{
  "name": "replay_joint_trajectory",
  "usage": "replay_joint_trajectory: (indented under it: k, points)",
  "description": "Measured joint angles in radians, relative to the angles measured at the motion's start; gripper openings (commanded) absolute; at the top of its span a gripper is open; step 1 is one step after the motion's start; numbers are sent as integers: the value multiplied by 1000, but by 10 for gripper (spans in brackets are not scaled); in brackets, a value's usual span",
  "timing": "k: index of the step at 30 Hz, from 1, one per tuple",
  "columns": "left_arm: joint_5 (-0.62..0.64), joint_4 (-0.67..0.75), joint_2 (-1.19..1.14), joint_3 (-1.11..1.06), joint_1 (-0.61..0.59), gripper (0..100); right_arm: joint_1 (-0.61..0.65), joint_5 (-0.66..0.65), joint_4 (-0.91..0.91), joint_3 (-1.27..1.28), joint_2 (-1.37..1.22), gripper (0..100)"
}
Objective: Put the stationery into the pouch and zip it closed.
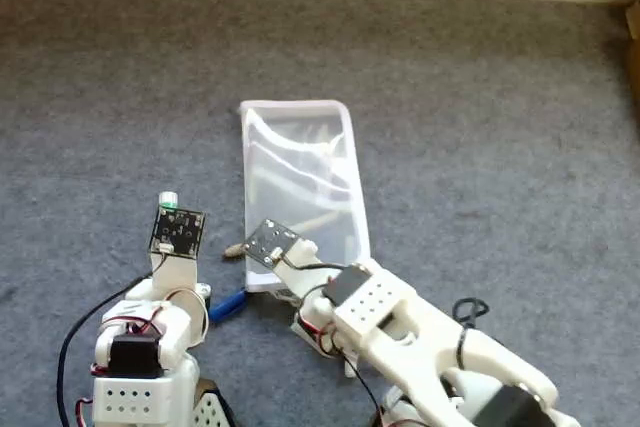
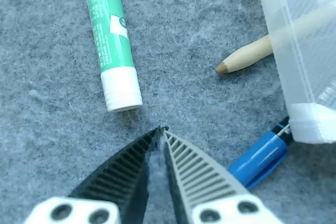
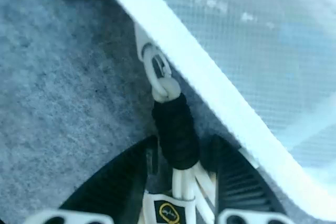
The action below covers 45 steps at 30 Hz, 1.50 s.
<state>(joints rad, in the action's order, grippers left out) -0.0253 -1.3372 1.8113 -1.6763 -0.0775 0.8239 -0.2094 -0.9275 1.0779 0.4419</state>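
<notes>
Right gripper (image 3: pixel 181 141), nearest: fingers apart, one on each side of the black zip pull (image 3: pixel 176 129). A gap shows on both sides, so no clamp is seen. It sits at the pouch's near edge.

Worktop (image 1: pixel 500 97): grey felt.

Pouch (image 1: pixel 300 177): translucent white, lying flat at mid-worktop with its long side running away from the arms.

Left gripper (image 2: pixel 161 129): fingers together, tips touching, nothing held. It sits low over bare felt, left of the pouch.

Glue stick (image 2: pixel 113 40): green and white, lying on the felt ahead of the left fingers, apart from the pouch.

Blue pen (image 2: pixel 260 156): on the felt, its dark end at the pouch's near corner.

Pencil (image 2: pixel 247 59): tip out on the felt, shaft continuing behind the pouch wall. Cannot tell whether it is inside or under.
</notes>
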Motion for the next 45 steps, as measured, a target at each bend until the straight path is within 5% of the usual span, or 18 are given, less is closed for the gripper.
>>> replay_joint_trajectory:
  k: [10, 18, 34, 45]
  points:
    - [0, 0, 0, 0, 0, 7, -5, 0, 2, -55, -51, 157]
    - [0, 0, 0, 0, 0, 7, -5, 0, 5, -55, -51, 5]
    - [0, 0, 0, 0, 0, 7, -5, 2, 5, -55, -49, 6]
    - [0, 0, 0, 0, 0, 7, -46, 18, -63, -17, 256, 6]
